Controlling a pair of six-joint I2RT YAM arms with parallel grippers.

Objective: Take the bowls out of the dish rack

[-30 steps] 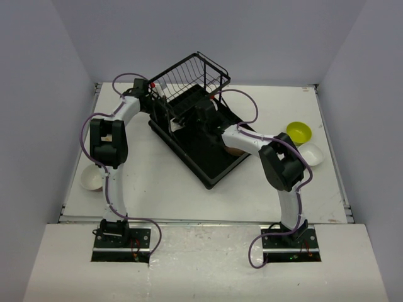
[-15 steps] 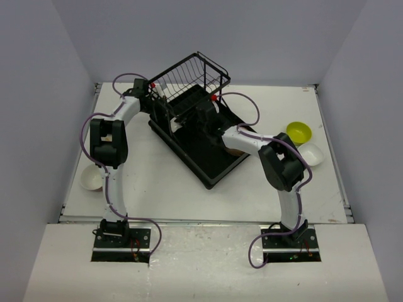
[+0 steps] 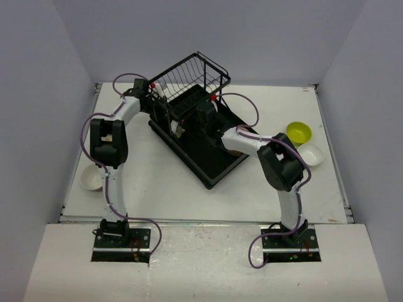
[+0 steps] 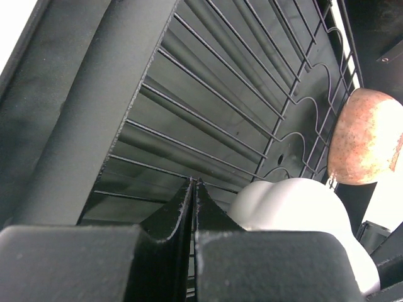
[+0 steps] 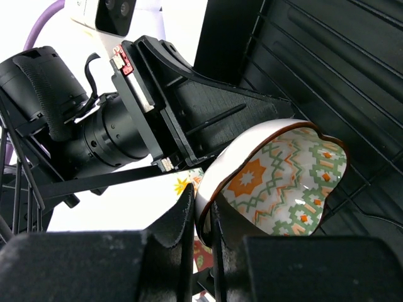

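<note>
1. Two grippers are at the dish rack [image 3: 203,160]. The right gripper [image 5: 200,202] pinches the rim of a patterned bowl [image 5: 277,179], white inside with orange and green motifs, standing on edge in the rack.
2. The left gripper [image 4: 194,189] is fully closed on nothing, over the rack's wire bars.
3. A lime-green bowl [image 3: 299,131] and a white bowl [image 3: 312,155] sit on the table [image 3: 164,189], right of the rack.

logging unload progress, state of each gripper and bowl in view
left gripper, shut, empty
right gripper, shut on the patterned bowl's rim
patterned bowl, gripped, in the dish rack
lime-green bowl, upright on the table
white bowl, on the table beside it
other white bowl, on the table's left
</note>
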